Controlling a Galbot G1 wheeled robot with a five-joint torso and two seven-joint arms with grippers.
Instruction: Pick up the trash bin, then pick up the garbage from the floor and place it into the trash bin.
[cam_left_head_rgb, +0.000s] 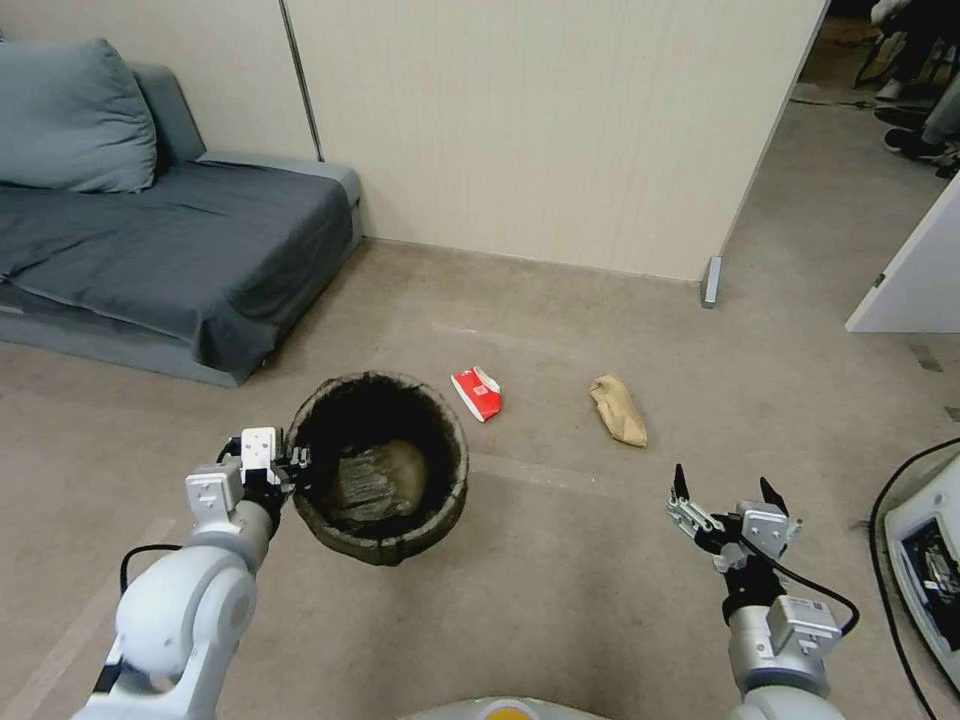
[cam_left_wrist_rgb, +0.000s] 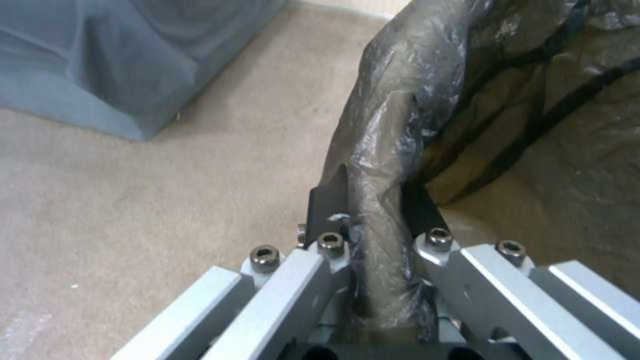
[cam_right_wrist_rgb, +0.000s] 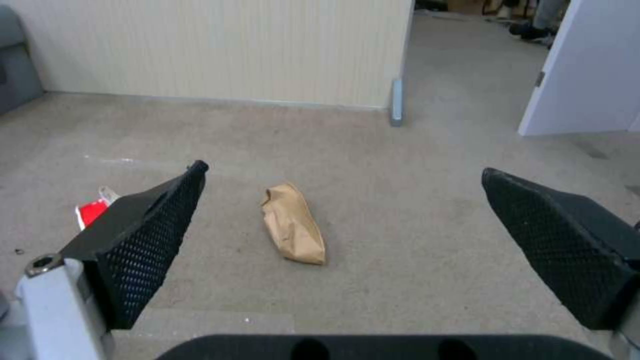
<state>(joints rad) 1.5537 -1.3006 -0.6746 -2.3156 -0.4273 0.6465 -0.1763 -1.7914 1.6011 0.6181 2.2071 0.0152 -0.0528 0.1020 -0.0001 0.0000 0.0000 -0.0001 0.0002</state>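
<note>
The trash bin (cam_left_head_rgb: 380, 468), lined with a dark bag, hangs tilted above the carpet at centre left. My left gripper (cam_left_head_rgb: 292, 465) is shut on its bagged rim (cam_left_wrist_rgb: 380, 200), one finger inside and one outside. Only the wrinkled bag shows in the bin's bottom. On the floor beyond it lies a red-and-white carton (cam_left_head_rgb: 477, 393) (cam_right_wrist_rgb: 93, 210). To its right is a crumpled brown paper bag (cam_left_head_rgb: 619, 409) (cam_right_wrist_rgb: 293, 229). My right gripper (cam_left_head_rgb: 725, 490) (cam_right_wrist_rgb: 343, 200) hovers open, short of the brown bag, with nothing between its fingers.
A grey sofa (cam_left_head_rgb: 150, 250) with a cushion stands at the left. A beige partition wall (cam_left_head_rgb: 540, 130) runs behind the litter, ending at a doorway on the right. A white door panel (cam_left_head_rgb: 910, 270) and a white device with a black cable (cam_left_head_rgb: 925, 550) are at the right.
</note>
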